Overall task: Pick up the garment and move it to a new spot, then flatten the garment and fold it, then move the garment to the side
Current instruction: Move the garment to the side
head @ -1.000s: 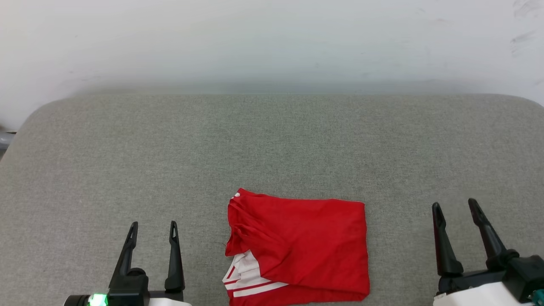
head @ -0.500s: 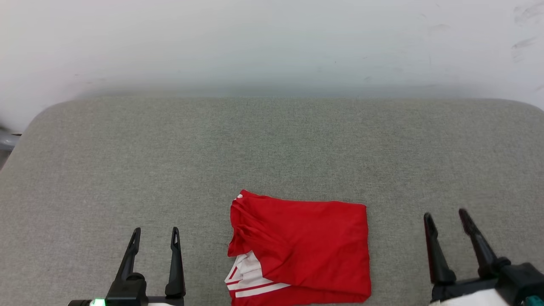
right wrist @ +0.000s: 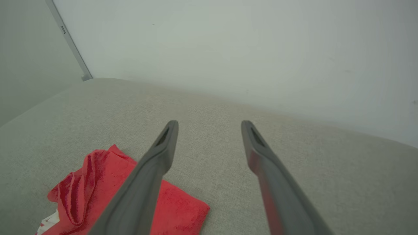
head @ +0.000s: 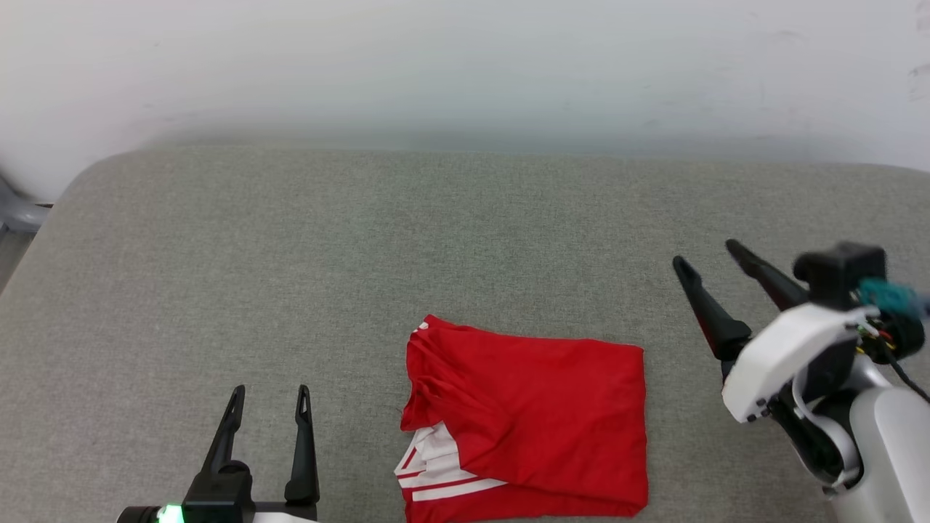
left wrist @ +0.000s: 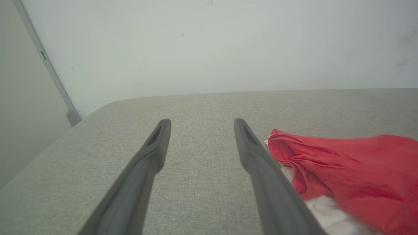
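The garment [head: 530,418] lies folded into a red rectangle on the grey cushion [head: 363,240], near its front edge, with a white striped sleeve showing at its lower left. My left gripper [head: 270,394] stands open to the left of it, empty. My right gripper [head: 706,253] is raised to the garment's right, open and empty, fingers pointing up and left. In the left wrist view the garment [left wrist: 352,169] lies right of my open left gripper [left wrist: 200,122]. In the right wrist view the garment [right wrist: 107,192] lies at lower left, partly behind the open right gripper [right wrist: 209,124].
A pale wall [head: 465,65] runs behind the cushion's far edge. A grey metal part [head: 18,214] shows at the cushion's far left corner. Bare cushion spreads beyond and to both sides of the garment.
My right arm has risen and swung inward, so its white forearm now shows; the gripper stays open. The camera has shifted slightly. The left gripper and the garment stay in place.
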